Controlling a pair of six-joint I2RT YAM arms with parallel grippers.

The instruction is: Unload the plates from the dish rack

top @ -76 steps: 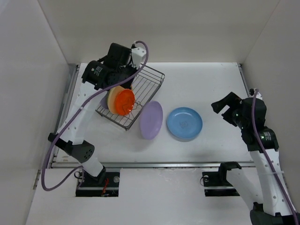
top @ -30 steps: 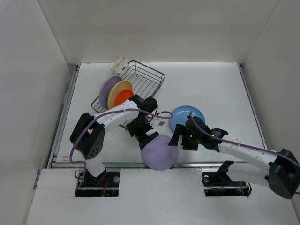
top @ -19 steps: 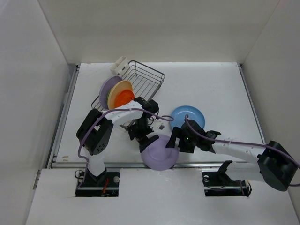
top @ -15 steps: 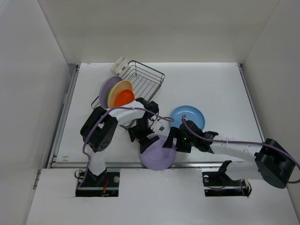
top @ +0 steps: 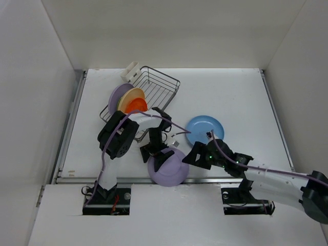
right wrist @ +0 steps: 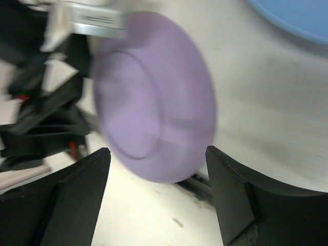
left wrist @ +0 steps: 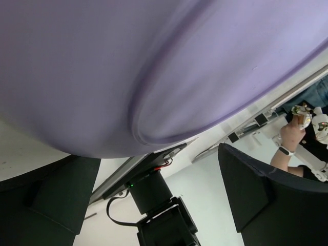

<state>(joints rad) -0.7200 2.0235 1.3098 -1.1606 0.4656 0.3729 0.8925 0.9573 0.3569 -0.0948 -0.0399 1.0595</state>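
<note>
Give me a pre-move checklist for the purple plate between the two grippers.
1. Left gripper clamped on the lavender plate: not ok; its fingers stand apart in the left wrist view.
2. Right gripper open and facing the plate: ok.
3. Plate well inside the table: not ok; it appears to hang over the near edge.
4. Blue plate lying flat on the table: ok.
5. Dish rack emptied: not ok; three plates stand in it.
</note>
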